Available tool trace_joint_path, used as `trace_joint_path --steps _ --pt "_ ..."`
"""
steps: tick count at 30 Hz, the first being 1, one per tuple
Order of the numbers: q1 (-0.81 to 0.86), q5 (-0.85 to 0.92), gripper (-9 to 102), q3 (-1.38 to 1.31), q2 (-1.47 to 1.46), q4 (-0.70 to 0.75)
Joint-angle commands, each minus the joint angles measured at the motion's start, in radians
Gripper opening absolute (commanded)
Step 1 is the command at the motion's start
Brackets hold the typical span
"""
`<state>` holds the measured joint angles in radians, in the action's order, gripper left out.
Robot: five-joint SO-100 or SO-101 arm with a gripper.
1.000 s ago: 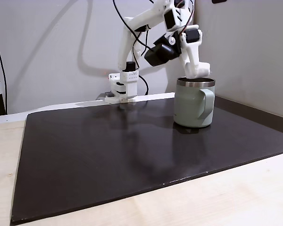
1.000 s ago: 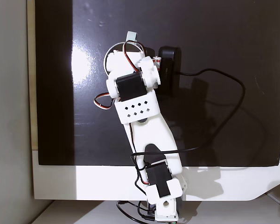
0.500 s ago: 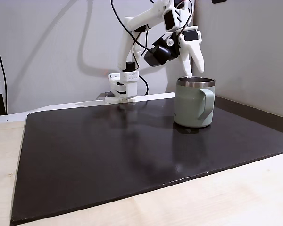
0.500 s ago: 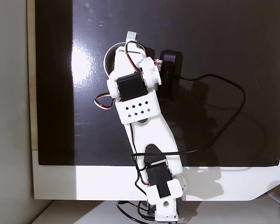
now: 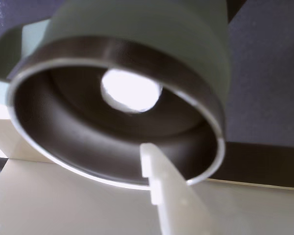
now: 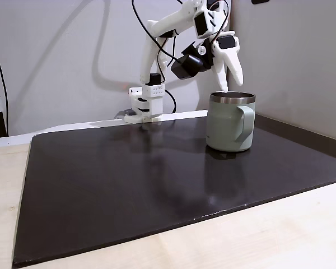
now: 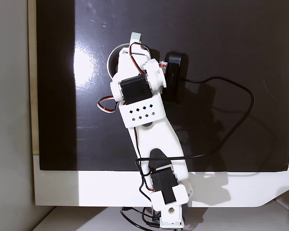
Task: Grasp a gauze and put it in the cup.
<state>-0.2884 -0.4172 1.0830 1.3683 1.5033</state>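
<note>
Gauze [image 5: 131,90] lying at bottom inside cup [image 6: 231,122]; drop looks done. Gripper [image 6: 226,85] hovering just above steel rim, jaws empty, partly open. We are advising straight lift clear, avoiding rim and handle.

White gauze [image 5: 131,91] apparently lying inside upright sage-green cup [image 6: 228,129] on dark mat
</note>
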Motion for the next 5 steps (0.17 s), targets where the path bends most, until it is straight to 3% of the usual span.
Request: trace_joint_path --steps 1,5 --pt "0.009 -0.003 33 -0.003 0.074 0.009" --pt "0.009 -0.002 32 -0.003 0.074 0.009"
